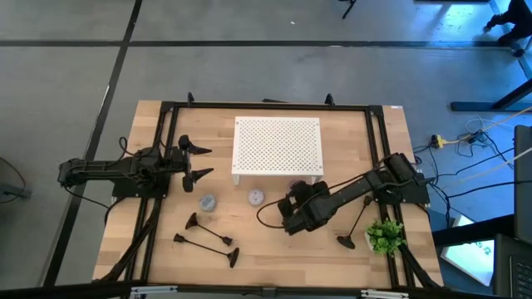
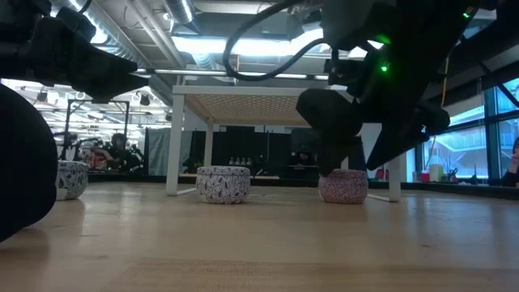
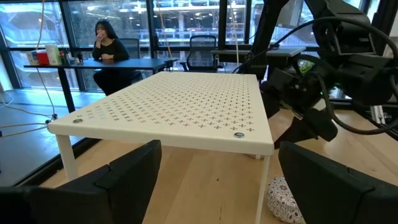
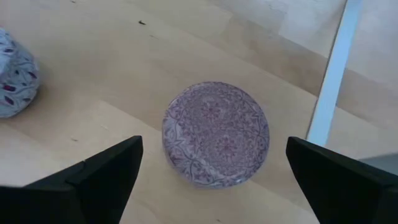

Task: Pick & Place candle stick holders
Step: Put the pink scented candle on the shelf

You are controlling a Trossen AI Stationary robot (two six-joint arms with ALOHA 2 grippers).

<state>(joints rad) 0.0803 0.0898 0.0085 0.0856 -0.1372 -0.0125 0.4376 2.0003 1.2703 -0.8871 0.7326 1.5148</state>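
The right end effector [image 4: 211, 165] is held open above a pink patterned tin [image 4: 216, 134], beside the white rack [image 1: 277, 147]. The left end effector [image 1: 202, 162] is open too. Candle stick holders [image 1: 208, 233] lie on the surface [image 1: 274, 249].

My left arm lies stretched out level from the table's left edge toward the middle, wrist straight, and my left gripper [image 1: 202, 161] hangs above the wood with its two dark fingers [image 3: 124, 180] spread wide, nothing between them. My right arm reaches in from the right edge, elbow bent, forearm slanting down toward the table's centre. My right gripper [image 1: 293, 202] points steeply downward, low over the surface, its fingers [image 4: 99, 177] parted as far as they go, gripping nothing
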